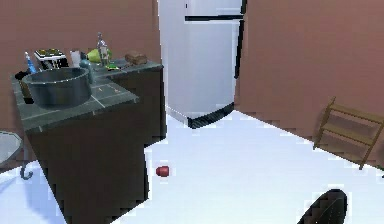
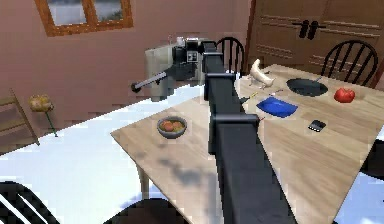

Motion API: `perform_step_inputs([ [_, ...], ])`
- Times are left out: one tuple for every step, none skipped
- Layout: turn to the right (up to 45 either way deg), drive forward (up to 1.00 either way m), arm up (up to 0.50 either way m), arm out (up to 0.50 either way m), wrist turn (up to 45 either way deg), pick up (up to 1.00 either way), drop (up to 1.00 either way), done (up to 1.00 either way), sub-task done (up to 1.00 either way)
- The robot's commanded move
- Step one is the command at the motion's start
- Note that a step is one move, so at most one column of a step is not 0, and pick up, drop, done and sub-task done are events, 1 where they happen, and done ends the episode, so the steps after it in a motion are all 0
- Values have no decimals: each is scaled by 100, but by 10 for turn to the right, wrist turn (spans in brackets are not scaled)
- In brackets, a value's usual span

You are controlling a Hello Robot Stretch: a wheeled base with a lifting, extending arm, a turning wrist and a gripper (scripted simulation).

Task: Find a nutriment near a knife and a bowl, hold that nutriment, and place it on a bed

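Gripper (image 2: 141, 85) off table (image 2: 200, 165) corner, pale long figurine (image 2: 262, 72) angled up-left, near dark dish (image 2: 305, 87)

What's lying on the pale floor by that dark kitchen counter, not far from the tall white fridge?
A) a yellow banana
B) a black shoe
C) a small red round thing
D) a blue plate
C: a small red round thing lies on the pale floor just off the dark counter, on the near side of the white fridge.
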Motion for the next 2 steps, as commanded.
perform_step_inputs([
  [0, 0, 0, 0, 240, 0, 0, 0, 0],
  [0, 0, -26, 0, 0, 0, 0, 0, 0],
])
